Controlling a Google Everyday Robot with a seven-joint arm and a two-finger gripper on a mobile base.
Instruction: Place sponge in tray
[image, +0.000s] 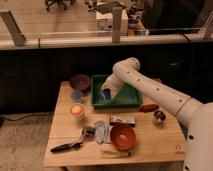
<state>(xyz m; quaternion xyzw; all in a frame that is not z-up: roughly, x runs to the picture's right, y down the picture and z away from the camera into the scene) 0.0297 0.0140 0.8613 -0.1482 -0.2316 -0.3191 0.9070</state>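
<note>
The green tray (131, 99) stands at the back middle of the wooden table. My white arm reaches down over it from the right. My gripper (106, 94) is over the tray's left part, well above its floor. It is shut on the small blue sponge (106, 93), which shows between the fingers. The gripper hides part of the sponge.
A maroon bowl (80, 81) and a light-blue cup (76, 95) stand left of the tray, with an orange cup (76, 110) in front of them. At the front are an orange bowl (122, 136), a pale grey-blue flat item (101, 131) and a black-handled tool (67, 145). A red item (149, 107) and a metal cup (159, 117) sit to the right.
</note>
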